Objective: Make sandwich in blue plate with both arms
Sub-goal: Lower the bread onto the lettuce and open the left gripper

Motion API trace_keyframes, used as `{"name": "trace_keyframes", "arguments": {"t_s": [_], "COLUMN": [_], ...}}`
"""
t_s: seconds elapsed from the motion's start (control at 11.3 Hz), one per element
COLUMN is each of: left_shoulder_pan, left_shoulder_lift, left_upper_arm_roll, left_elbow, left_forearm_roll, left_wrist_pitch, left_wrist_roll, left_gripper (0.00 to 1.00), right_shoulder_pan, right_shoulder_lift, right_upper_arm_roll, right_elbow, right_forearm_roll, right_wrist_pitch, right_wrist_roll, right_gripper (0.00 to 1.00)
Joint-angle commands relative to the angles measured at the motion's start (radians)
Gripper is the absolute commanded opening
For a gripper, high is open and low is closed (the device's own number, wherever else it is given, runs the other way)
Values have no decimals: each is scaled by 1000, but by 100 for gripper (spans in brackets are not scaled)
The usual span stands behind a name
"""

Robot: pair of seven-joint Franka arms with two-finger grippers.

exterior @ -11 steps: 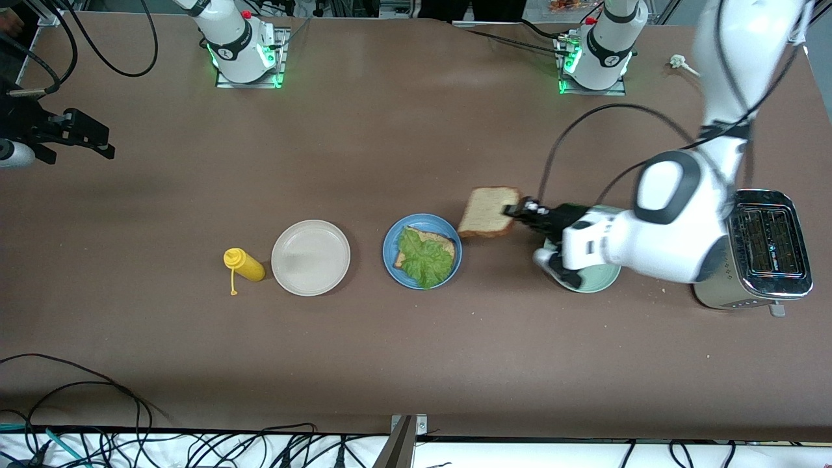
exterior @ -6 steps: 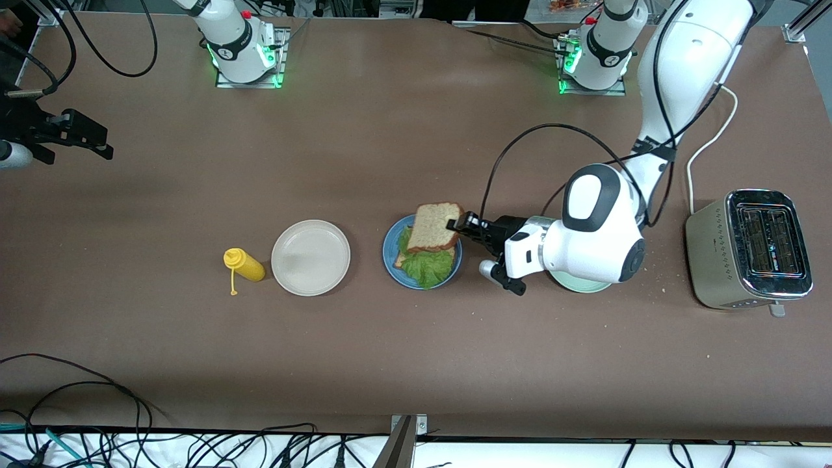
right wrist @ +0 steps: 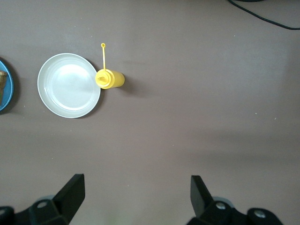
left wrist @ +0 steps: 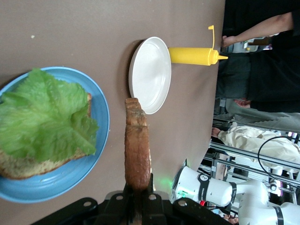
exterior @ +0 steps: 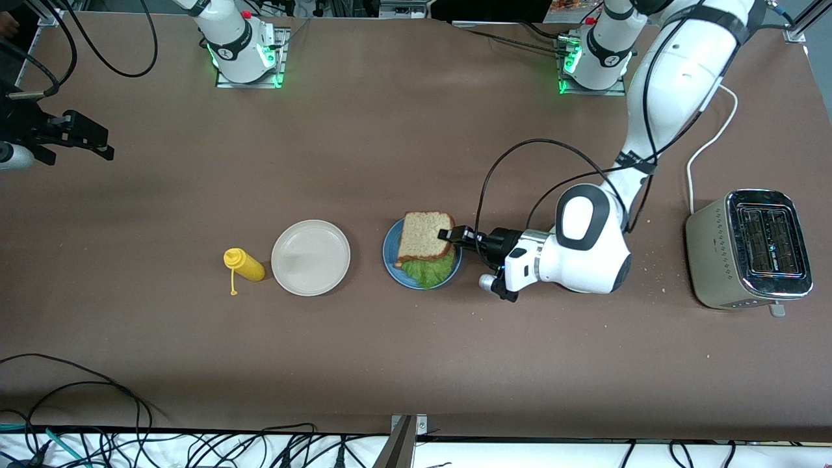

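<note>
Over the blue plate (exterior: 390, 250) mid-frame, left pincer (exterior: 450, 235) is clamped on the top bread slice (exterior: 421, 235) right above the lettuce (exterior: 429, 270), while right pincer (right wrist: 136, 192) waits, spread apart.

Front cam high, facing bases; wrist cams share beige plate (exterior: 311, 257).

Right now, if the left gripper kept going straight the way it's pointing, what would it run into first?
The left gripper, shut on the top bread slice over the blue plate, points toward the white plate. Going level it probably passes above that; height is unclear.
</note>
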Motion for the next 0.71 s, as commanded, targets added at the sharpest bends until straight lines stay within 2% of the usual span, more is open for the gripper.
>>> {"name": "trace_keyframes", "arguments": {"t_s": [0.0,0.35,0.44,0.53,0.62], "left_shoulder_pan": [-42,-45,-42,-50,-50], "left_shoulder_lift": [73,112,114,123,124], "left_upper_arm_roll": [2,6,14,23,37], "left_elbow": [17,-26,-37,-37,-40], "left_forearm_roll": [-142,-131,-130,-131,-130], "left_wrist_pitch": [60,103,102,105,105], "left_wrist_roll": [136,214,248,266,269], "left_gripper": [0,0,5,37,99], "right_shoulder_pan": [-3,-3,-3,-2,-2], "right_shoulder_lift": [5,5,5,5,5], "right_upper_arm_roll": [-2,-2,-2,-2,-2], "right_elbow": [22,21,22,21,22], "right_forearm_roll": [17,19,19,19,17], "right_wrist_pitch": [-21,-26,-26,-29,-27], "right_wrist_roll": [4,6,6,6,6], "right_gripper": [100,100,100,100,100]}}
